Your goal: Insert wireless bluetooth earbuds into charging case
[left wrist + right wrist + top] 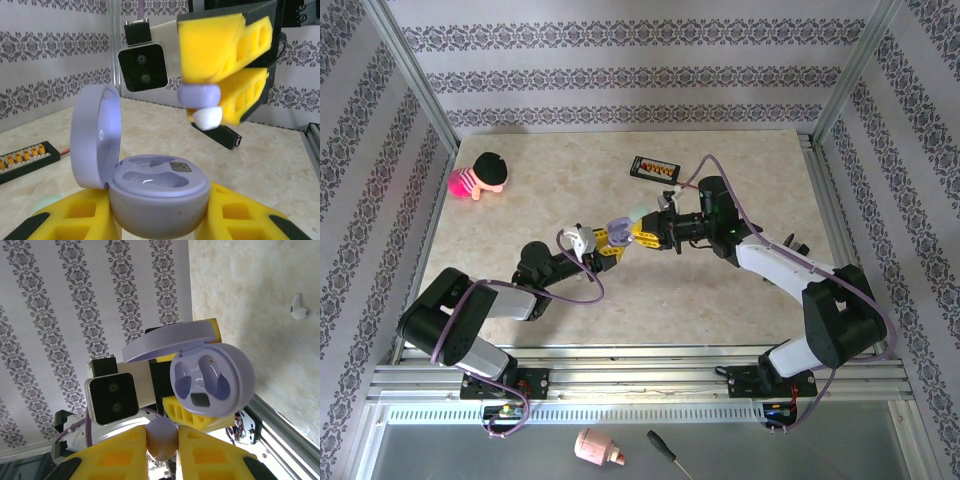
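An open lavender charging case (159, 192) sits between the yellow fingers of my left gripper (159, 227), which is shut on it. Its lid (95, 137) stands up on the left, and both wells are empty. My right gripper (205, 100) hovers just above and to the right of the case, shut on a lavender and white earbud (201, 102). In the right wrist view the earbud (161, 436) is pinched between the yellow fingers, with the case (212, 380) facing it a short way off. From above, both grippers (612, 240) (643, 232) meet at mid-table. Another whitish earbud (299, 307) lies on the table.
A black board with a red wire (654, 167) lies at the back of the marble table. A small doll (480, 177) sits at the far left. Patterned walls and metal rails (620, 370) close in the table. A screwdriver (665, 450) lies below the front rail.
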Robot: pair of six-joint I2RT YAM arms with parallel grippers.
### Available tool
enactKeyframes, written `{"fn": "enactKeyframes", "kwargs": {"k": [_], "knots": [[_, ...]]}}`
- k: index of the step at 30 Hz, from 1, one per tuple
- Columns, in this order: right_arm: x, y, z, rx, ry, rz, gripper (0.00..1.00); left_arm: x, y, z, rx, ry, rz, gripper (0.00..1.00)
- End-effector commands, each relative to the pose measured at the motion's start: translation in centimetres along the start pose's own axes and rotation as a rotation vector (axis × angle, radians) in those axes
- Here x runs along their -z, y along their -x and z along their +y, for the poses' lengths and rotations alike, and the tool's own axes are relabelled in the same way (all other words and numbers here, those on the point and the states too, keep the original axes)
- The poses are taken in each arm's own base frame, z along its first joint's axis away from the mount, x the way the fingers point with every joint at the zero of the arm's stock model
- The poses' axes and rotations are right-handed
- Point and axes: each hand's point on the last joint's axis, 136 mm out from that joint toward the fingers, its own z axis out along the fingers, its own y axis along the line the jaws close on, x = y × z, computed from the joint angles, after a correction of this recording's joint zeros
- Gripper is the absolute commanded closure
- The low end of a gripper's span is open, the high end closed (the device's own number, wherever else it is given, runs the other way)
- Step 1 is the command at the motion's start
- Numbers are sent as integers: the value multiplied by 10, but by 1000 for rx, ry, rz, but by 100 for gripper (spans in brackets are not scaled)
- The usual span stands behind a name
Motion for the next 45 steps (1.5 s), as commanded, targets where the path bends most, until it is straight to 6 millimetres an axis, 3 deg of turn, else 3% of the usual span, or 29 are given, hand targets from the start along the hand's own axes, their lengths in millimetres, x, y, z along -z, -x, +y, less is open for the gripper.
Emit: {"fn": "enactKeyframes", "kwargs": {"k": [1,11,20,45], "knots": [[-6,7,17,65,28,-18,84,-6,29,-3,-86,-12,-96,68],[-19,11,26,100,41,-7,85,-12,30,-8,-90,-31,-99,68],[-24,7,11,96,-1,2,85,-15,34,-8,-95,-32,-109,68],[-21,-12,-5,135,-111,44,81,-18,35,-9,-97,-48,-110,68]]}}
